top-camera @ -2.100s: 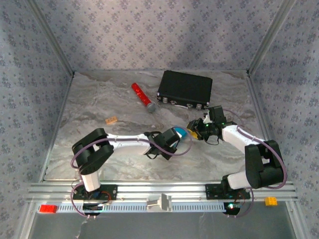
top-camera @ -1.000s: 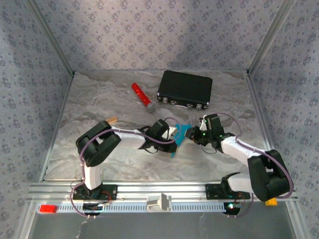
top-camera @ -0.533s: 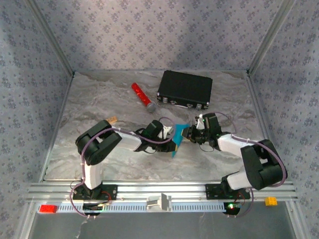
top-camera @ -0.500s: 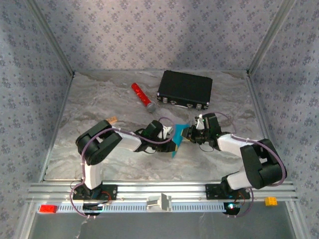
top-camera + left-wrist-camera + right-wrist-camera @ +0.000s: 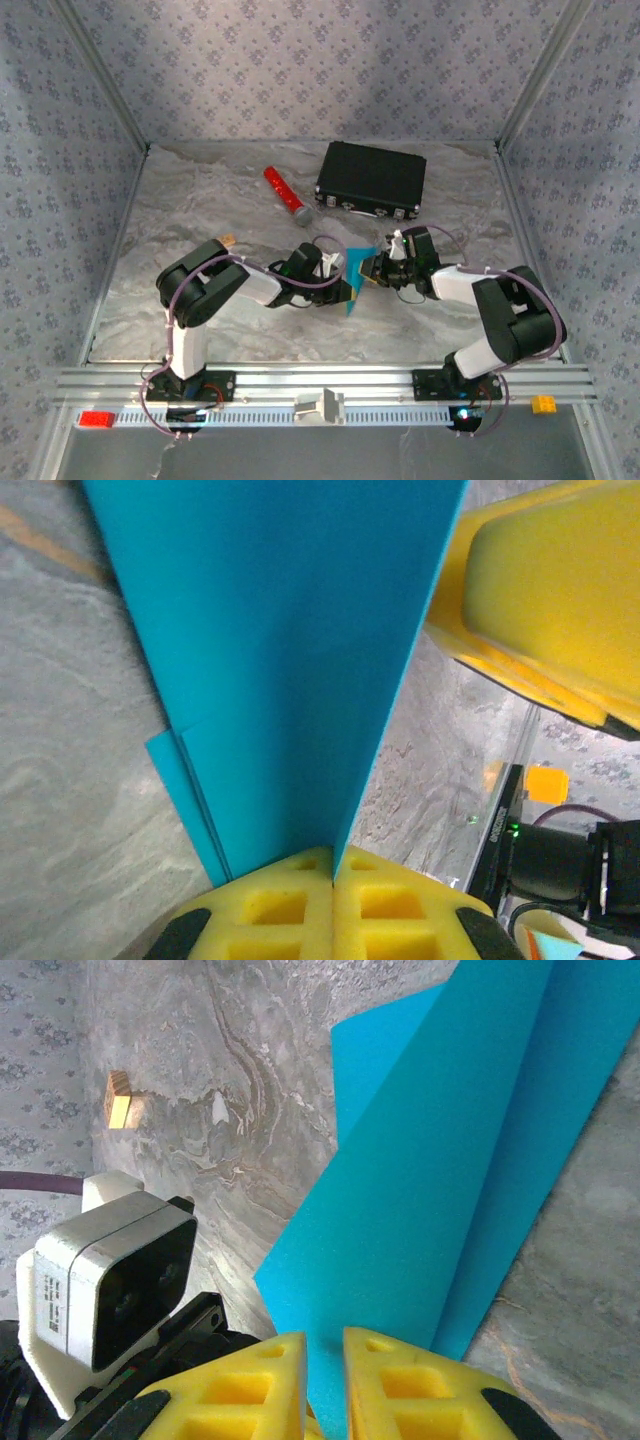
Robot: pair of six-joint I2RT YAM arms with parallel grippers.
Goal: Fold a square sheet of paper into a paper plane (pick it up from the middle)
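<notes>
Your left gripper (image 5: 332, 868) pinches the thin cyan-blue folded paper sheet (image 5: 290, 630), so uneven pulling could tear it.

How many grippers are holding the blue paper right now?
1. The left gripper pinches the folded cyan-blue paper sheet mid-table; the right gripper's fingers are still apart at the paper.

A black case (image 5: 372, 179) lay shut in the upper middle of the top view, on a grey marbled table (image 5: 180, 200). Just left of it a red cylinder (image 5: 288, 196) lay slantwise, its silver end pointing toward the case's near corner. A small wooden block (image 5: 228, 241) sat left of centre. Along the bottom ran a metal rail (image 5: 250, 383), with a red brick (image 5: 96, 419) at lower left, a white clip (image 5: 320, 408) in the middle and an orange brick (image 5: 543, 404) at lower right. Patterned walls (image 5: 320, 70) closed in the scene.
</notes>
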